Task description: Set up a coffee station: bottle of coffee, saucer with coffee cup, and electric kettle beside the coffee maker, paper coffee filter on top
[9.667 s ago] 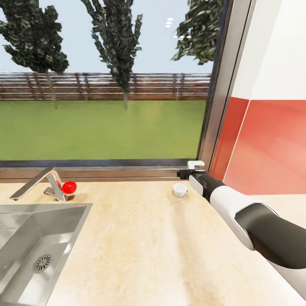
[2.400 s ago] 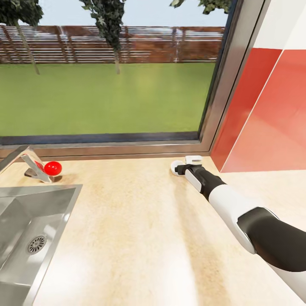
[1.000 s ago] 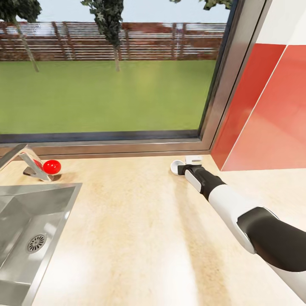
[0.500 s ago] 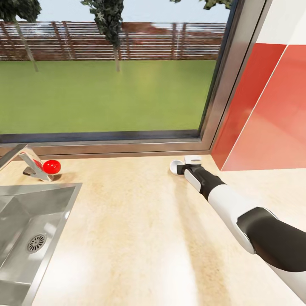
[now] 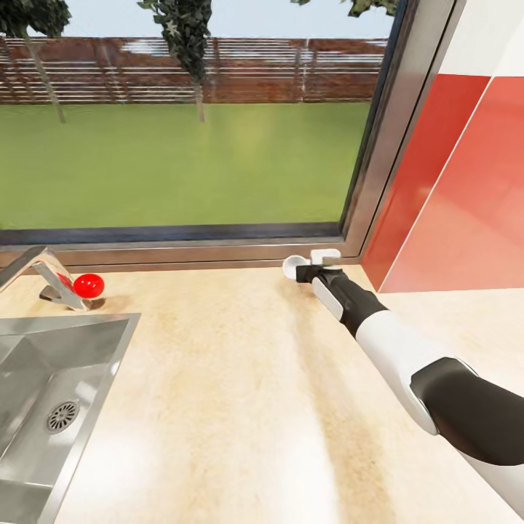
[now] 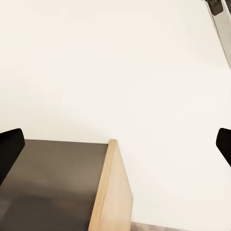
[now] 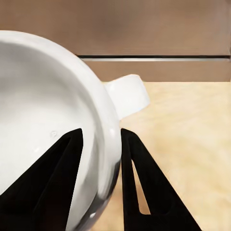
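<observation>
Where the countertop (image 5: 240, 378) meets the window sill at far right, the coffee cup (image 5: 293, 267) sits clamped in the right gripper (image 5: 300, 272). Right wrist view: cup (image 7: 48, 130) fills most of frame, mouth facing the camera, so its axis looks tipped rather than upright; handle (image 7: 127, 95) sticks out sideways toward the sill. One black finger (image 7: 53, 183) lies inside the bowl, the other (image 7: 139, 183) outside, w/ the white wall pinched between them; jaws nearly closed, gap only wall-thick. Whether the cup's base touches the counter cannot be told.

Head view: right arm (image 5: 393, 349) runs diagonally from near right to the cup at far centre-right, just beside the red wall panel (image 5: 458, 204). Well apart to the left: sink (image 5: 51, 407) at near left, faucet (image 5: 44, 273) behind it, red ball-shaped knob (image 5: 89, 285) touching the faucet base. Window (image 5: 189, 116) spans the far side, grass & fence beyond.

Left wrist view: left gripper (image 6: 115, 147) w/ black fingertips (image 6: 10, 149) at opposite frame edges, spread wide, nothing between them; pale wall & a wooden panel edge (image 6: 111, 192) beyond.
</observation>
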Controlling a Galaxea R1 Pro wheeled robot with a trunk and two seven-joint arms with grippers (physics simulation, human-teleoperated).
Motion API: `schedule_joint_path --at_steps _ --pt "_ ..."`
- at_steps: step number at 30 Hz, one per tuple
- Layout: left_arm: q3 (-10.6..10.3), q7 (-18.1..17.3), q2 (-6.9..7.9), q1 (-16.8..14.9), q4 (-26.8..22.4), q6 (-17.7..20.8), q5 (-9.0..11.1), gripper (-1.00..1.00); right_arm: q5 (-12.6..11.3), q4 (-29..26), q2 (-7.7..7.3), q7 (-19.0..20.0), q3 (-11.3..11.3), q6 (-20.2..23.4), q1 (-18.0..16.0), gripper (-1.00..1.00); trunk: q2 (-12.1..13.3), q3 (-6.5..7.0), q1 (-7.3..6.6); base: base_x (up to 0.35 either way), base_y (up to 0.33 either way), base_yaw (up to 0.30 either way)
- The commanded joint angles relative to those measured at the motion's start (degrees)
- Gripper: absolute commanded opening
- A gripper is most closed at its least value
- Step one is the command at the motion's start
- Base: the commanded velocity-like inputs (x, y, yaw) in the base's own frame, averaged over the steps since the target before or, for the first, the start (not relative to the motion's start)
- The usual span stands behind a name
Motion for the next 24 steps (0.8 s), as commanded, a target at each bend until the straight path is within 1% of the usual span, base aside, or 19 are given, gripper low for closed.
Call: schedule_joint_path --at_steps 1,4,5,7,9,11,15,22,24 --pt "-0.46 0.1 -0.04 -0.01 -0.01 -0.19 0.58 1.0 -0.63 -0.09 -0.04 -0.54 0.47 0.14 -0.06 -1.0 -0.1 -0.08 0.03 0.0 0.0 0.0" --pt "-0.37 0.13 -0.22 0.0 -0.06 -0.19 0.65 1.0 -0.66 -0.19 0.59 -0.54 0.65 0.14 0.22 -1.0 -0.1 -0.08 0.03 0.0 0.0 0.0" --pt "-0.28 0.15 -0.25 -0.01 -0.07 -0.14 0.67 1.0 -0.67 -0.31 1.24 -0.55 0.65 0.2 0.44 -1.0 -0.1 -0.08 0.03 0.0 0.0 0.0" --pt "-0.25 0.21 -0.27 -0.05 -0.07 -0.1 0.66 1.0 -0.67 -0.41 1.88 -0.59 0.64 0.31 0.58 -1.0 -0.1 -0.08 0.03 0.0 0.0 0.0" --pt "-0.31 0.26 -0.35 -0.08 -0.07 -0.06 0.66 1.0 -0.67 -0.5 3.0 -0.62 0.6 1.13 0.68 -1.0 -0.1 -0.08 0.03 0.0 0.0 0.0" --pt "-0.34 0.27 -0.37 -0.08 -0.07 -0.05 0.66 1.0 -0.67 -0.34 3.51 -0.62 0.57 2.04 0.84 -1.0 -0.1 0.02 0.03 0.0 0.0 -0.025" --pt "-0.33 0.27 -0.36 -0.09 -0.07 -0.05 0.66 1.0 -0.67 -0.63 3.81 -0.62 0.56 2.36 2.16 -1.0 -0.1 0.34 0.03 0.0 0.0 -0.058" --pt "-0.32 0.27 -0.07 -0.09 -0.07 -0.04 0.66 1.0 -0.74 -0.63 3.86 -0.62 0.57 2.4 2.47 -1.0 -0.1 0.96 0.03 0.0 0.0 -0.066" --pt "-0.44 0.27 -0.23 -0.09 -0.07 -0.03 0.6 1.0 -0.75 -0.63 4.06 -0.62 0.62 2.4 2.48 -1.0 -0.1 1.14 0.03 0.0 0.0 -0.066"
